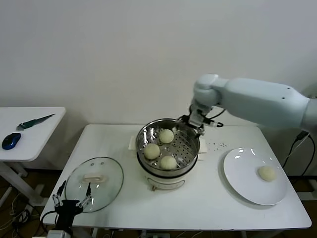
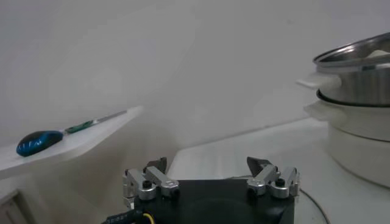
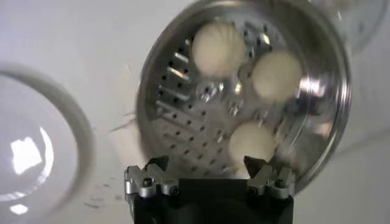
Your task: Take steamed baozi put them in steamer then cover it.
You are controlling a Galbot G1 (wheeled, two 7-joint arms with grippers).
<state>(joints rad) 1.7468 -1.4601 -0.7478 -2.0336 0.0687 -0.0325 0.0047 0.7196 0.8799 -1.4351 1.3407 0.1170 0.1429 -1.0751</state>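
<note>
Cover (image 1: 94,182) flat, handle (image 1: 94,177) lying left-right

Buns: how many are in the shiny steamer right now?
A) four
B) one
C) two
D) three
D: three buns sit in the steamer, and a fourth bun lies on the plate.
</note>
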